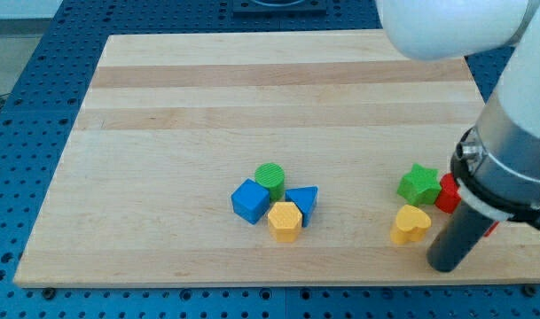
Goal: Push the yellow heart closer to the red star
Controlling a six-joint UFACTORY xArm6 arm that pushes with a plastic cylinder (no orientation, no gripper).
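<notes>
The yellow heart [410, 224] lies on the wooden board [252, 106] near the view's bottom right. The red star [447, 193] sits farther to the right, partly hidden behind my arm. A green star [418, 184] touches a red round block's left side, right above the heart. My tip [445, 265] rests on the board just right of and below the yellow heart, a small gap from it.
A cluster sits at the view's bottom centre: a green cylinder [270, 177], a blue cube [250, 200], a blue triangle [303, 201] and a yellow hexagon [285, 220]. The board's front edge runs close below my tip.
</notes>
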